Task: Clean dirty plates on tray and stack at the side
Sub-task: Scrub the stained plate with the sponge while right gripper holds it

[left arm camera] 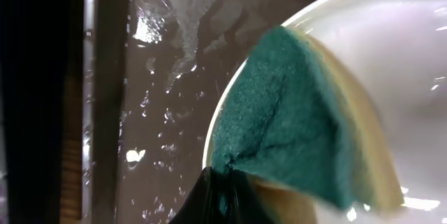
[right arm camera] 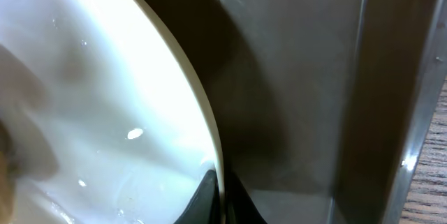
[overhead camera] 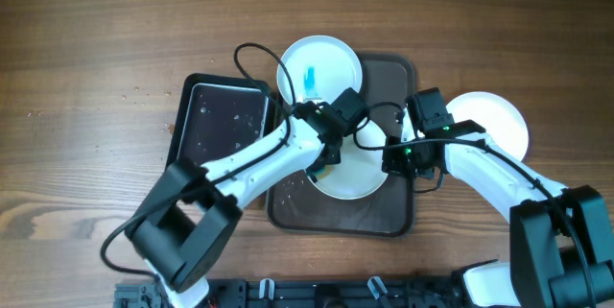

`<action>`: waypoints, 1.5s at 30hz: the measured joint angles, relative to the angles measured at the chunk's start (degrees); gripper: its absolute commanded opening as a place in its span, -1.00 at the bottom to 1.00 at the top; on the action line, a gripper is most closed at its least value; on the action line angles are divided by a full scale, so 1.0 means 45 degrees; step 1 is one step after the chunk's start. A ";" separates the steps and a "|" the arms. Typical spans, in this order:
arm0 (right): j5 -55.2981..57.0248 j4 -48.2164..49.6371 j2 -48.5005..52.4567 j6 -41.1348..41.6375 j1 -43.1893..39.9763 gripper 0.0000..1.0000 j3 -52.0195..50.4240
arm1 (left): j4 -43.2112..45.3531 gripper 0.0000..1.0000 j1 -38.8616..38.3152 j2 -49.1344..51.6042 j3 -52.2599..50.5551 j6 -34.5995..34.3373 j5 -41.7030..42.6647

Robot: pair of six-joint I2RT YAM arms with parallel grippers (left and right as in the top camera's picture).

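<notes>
1. Tray — dark brown with a raised rim, at the centre of the overhead frame on the wooden tabletop. The left wrist view shows water droplets on its floor.
2. Centre plate — white, lying on the lower half of the tray. What shows of it looks clean, though the arms hide much of it.
3. Upper plate — at the tray's top end, overhanging the rim, with a blue smear in the middle.
4. Side plate — off the tray, on the tabletop at the right of the frame, with no smear visible.
5. Left end effector — closed narrowly on a green-and-yellow sponge over the centre plate's rim.
6. Right end effector — pinched on the centre plate's opposite rim, one finger inside it and one outside.
7. Black tray — just beside the tray, at centre left of the frame.
</notes>
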 measured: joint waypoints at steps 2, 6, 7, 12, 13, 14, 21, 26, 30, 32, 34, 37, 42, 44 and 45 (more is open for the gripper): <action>0.0005 -0.0010 0.0000 0.0000 0.0000 -0.91 0.0000 | 0.0097 -0.92 0.0024 -0.0398 -0.0019 0.0015 0.0160; 0.0015 -0.0019 0.0000 0.0000 -0.0005 -0.91 0.0000 | 0.0282 -0.92 0.0131 -0.1141 -0.0034 0.0267 0.0831; 0.0015 -0.0019 0.0000 -0.0005 -0.0005 -0.91 0.0000 | 0.0243 -0.92 0.0160 -0.1321 -0.0039 0.0321 0.0981; 0.0015 -0.0024 0.0000 -0.0058 -0.0005 -0.91 0.0000 | -0.0607 -0.92 0.0699 -0.2739 -0.0044 0.0607 0.1603; 0.0015 -0.0024 0.0000 -0.0087 -0.0005 -0.91 0.0000 | -0.0971 -0.92 0.0962 -0.3128 -0.0044 0.0714 0.1685; 0.0015 -0.0024 0.0000 -0.0102 -0.0005 -0.91 0.0000 | -0.1258 -0.92 0.1214 -0.3429 -0.0044 0.0816 0.1710; 0.0015 -0.0019 0.0000 -0.0350 -0.0005 -0.92 0.0000 | -0.1972 -0.69 0.4197 -0.4556 -0.0282 0.1841 0.2118; 0.0010 -0.0019 0.0000 -0.0389 -0.0005 -0.91 0.0000 | 0.0413 -0.11 0.4507 -0.4294 -0.1001 0.4274 0.5795; -0.0034 -0.0019 0.0000 -0.0389 -0.0005 -0.91 0.0000 | 0.0733 0.01 0.3196 -0.3939 -0.1277 0.5008 0.5620; -0.0039 -0.0019 0.0000 -0.0389 -0.0005 -0.91 0.0000 | 0.0884 0.04 0.2565 -0.3662 -0.1515 0.5144 0.5217; -0.0044 -0.0019 0.0000 -0.0393 -0.0005 -0.91 0.0000 | 0.1195 0.05 0.2045 -0.3249 -0.1690 0.5192 0.4828; -0.0044 -0.0019 0.0000 -0.0393 -0.0005 -0.91 0.0000 | 0.1637 -0.01 0.1418 -0.2317 -0.1768 0.5119 0.4061; -0.0049 -0.0024 0.0000 -0.0393 -0.0005 -0.91 0.0000 | 0.2409 -0.60 0.1141 -0.0918 -0.1787 0.4877 0.3643; -0.0049 -0.0024 0.0000 -0.0393 -0.0005 -0.91 0.0000 | 0.2594 -0.87 0.1117 -0.0641 -0.1787 0.4877 0.3730; -0.0053 -0.0024 0.0000 -0.0393 -0.0005 -0.91 0.0000 | 0.2599 -0.92 0.1093 -0.0617 -0.1787 0.4847 0.3759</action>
